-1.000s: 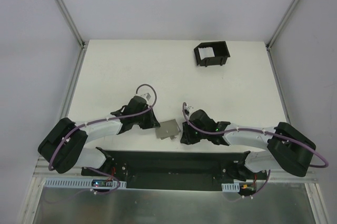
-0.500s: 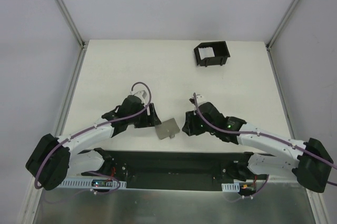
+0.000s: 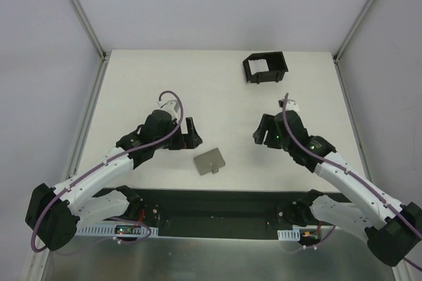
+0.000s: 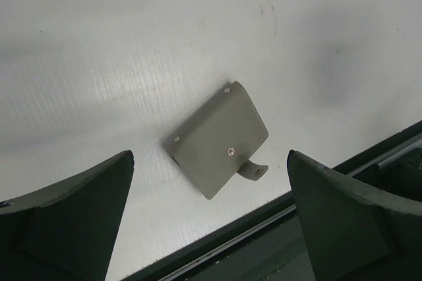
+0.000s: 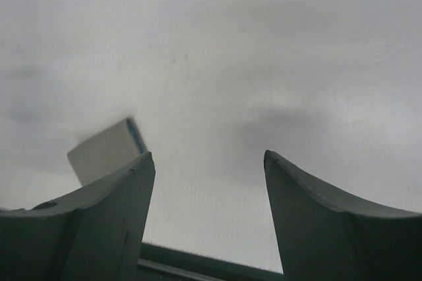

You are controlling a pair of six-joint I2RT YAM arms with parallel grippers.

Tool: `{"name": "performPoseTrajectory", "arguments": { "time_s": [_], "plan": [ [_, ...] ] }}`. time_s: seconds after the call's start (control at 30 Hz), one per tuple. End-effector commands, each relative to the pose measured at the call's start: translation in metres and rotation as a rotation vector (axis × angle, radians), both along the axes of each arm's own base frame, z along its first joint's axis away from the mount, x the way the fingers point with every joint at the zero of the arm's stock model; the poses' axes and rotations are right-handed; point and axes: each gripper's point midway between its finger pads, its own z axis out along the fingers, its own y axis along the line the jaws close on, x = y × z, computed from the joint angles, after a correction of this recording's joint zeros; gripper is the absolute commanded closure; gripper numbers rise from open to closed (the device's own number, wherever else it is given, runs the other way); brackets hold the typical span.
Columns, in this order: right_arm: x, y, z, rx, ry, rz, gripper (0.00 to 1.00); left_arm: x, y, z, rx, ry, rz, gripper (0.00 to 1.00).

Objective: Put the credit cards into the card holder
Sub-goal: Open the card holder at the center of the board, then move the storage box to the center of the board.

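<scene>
Grey wallet in view — blue edge, blurred — peeking out beside a finger point(image 5: 99, 228) of the right gripper point(image 3: 262, 134); not touching it. Black box with white cards well beyond that gripper, standing on the table point(image 3: 145, 76). Right fingers spread wide, nothing clamped between. Left gripper point(image 3: 188, 134) likewise spread, grasping nothing — grey wallet point(image 4: 217, 139) flat just ahead of it, nearer the left gripper than the right, touched by neither.
</scene>
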Motion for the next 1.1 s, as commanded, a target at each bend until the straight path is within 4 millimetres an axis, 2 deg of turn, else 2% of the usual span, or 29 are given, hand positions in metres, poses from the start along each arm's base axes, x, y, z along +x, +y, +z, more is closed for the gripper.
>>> {"name": "performPoseTrajectory", "arguments": {
  "time_s": [0.0, 0.07, 0.17, 0.2, 0.23, 0.3, 0.43, 0.57, 0.7, 0.8, 0.9, 1.07],
  "plan": [
    [0.045, -0.038, 0.022, 0.031, 0.02, -0.245, 0.28, 0.018, 0.014, 0.01, 0.096, -0.036, 0.041, 0.01],
    [0.074, -0.059, 0.032, 0.038, 0.032, -0.341, 0.27, 0.025, 0.018, 0.012, 0.123, -0.042, 0.07, 0.01],
    [0.121, -0.077, 0.047, 0.051, 0.045, -0.434, 0.2, 0.036, 0.022, 0.022, 0.135, -0.066, 0.093, 0.01],
    [0.138, -0.083, 0.046, 0.043, 0.057, -0.465, 0.2, 0.04, 0.023, 0.024, 0.137, -0.07, 0.103, 0.01],
    [0.159, -0.087, 0.058, 0.061, 0.039, -0.488, 0.2, 0.044, 0.025, 0.025, 0.144, -0.068, 0.111, 0.01],
    [0.194, -0.093, 0.061, 0.063, 0.045, -0.519, 0.2, 0.051, 0.026, 0.028, 0.152, -0.073, 0.117, 0.01],
    [0.262, -0.1, 0.051, 0.045, 0.092, -0.552, 0.2, 0.064, 0.032, 0.027, 0.183, -0.078, 0.131, 0.01],
    [0.312, -0.101, 0.029, 0.043, 0.143, -0.57, 0.2, 0.076, 0.04, 0.028, 0.179, -0.061, 0.147, 0.01],
    [0.344, -0.107, 0.007, 0.037, 0.141, -0.611, 0.21, 0.084, 0.044, 0.026, 0.165, -0.038, 0.144, 0.01],
    [0.357, -0.112, -0.008, 0.026, 0.131, -0.625, 0.21, 0.09, 0.052, 0.023, 0.169, -0.026, 0.16, 0.01],
    [0.361, -0.11, -0.024, 0.042, 0.156, -0.621, 0.21, 0.091, 0.056, 0.02, 0.171, -0.015, 0.166, 0.01],
    [0.353, -0.111, -0.043, 0.025, 0.189, -0.61, 0.21, 0.093, 0.057, 0.019, 0.168, -0.01, 0.166, 0.01]
  ]
}}
